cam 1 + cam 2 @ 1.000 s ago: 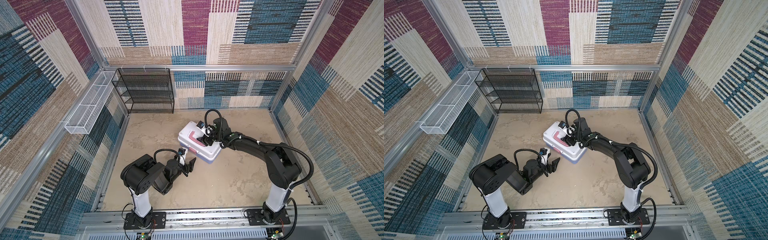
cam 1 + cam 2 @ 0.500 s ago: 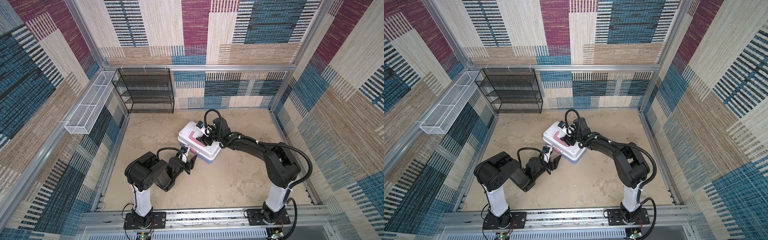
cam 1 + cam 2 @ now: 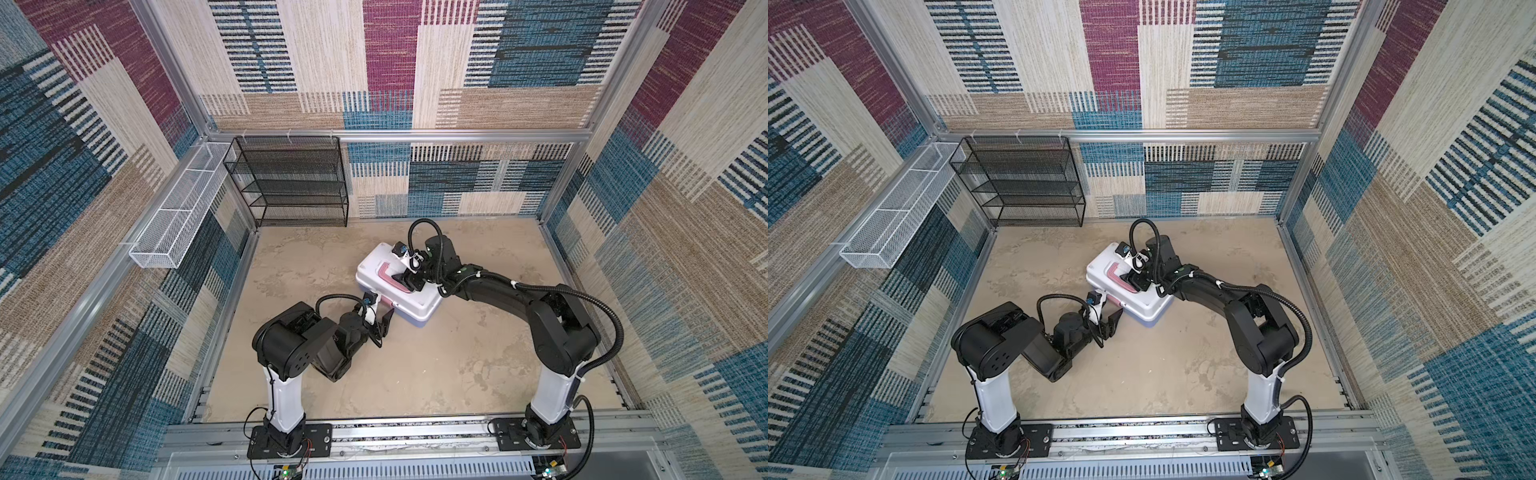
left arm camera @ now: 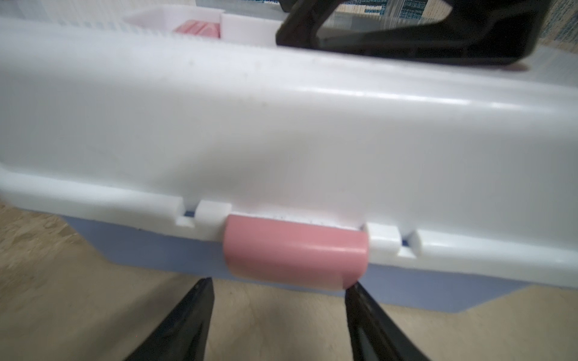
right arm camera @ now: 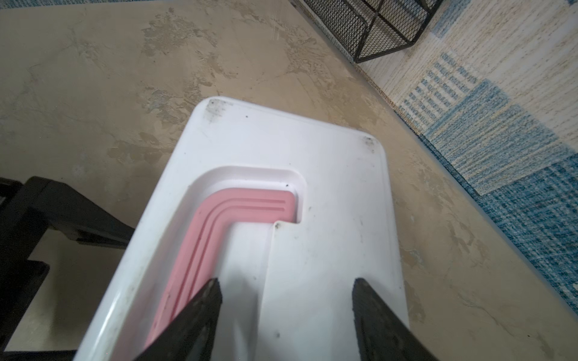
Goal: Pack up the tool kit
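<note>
On the sandy tabletop point(image 3: 436, 374), a little behind its middle, the tool kit point(image 3: 415, 303) point(image 3: 1142, 305) sits closed and turned at a slant in both top views. Its white lid point(image 5: 328, 187) is down over the light blue base point(image 4: 150, 247). The pink handle point(image 5: 250, 203) lies flat in its recess on top. The pink latch point(image 4: 294, 250) hangs over the front seam, on the side facing my left arm.

My left claw point(image 4: 276, 289) point(image 3: 384, 328) comes in low at that front side. Its jaws are spread about as wide as the latch, one tip under each lower corner. One tip looks to be touching a corner and the other stands just clear. It pinches nothing.

My right claw point(image 5: 286, 281) point(image 3: 409, 279) reaches across the top of the lid from the far side. Its jaws are spread too, with one tip over the handle and the other over bare white plastic. I cannot tell whether the tips press on the lid, and nothing sits between them.

Well behind the kit, a black shelf rack point(image 3: 291, 183) stands against the back wall point(image 3: 457, 183). Beside it, a long white wire basket point(image 3: 178, 220) hangs along the left wall.
</note>
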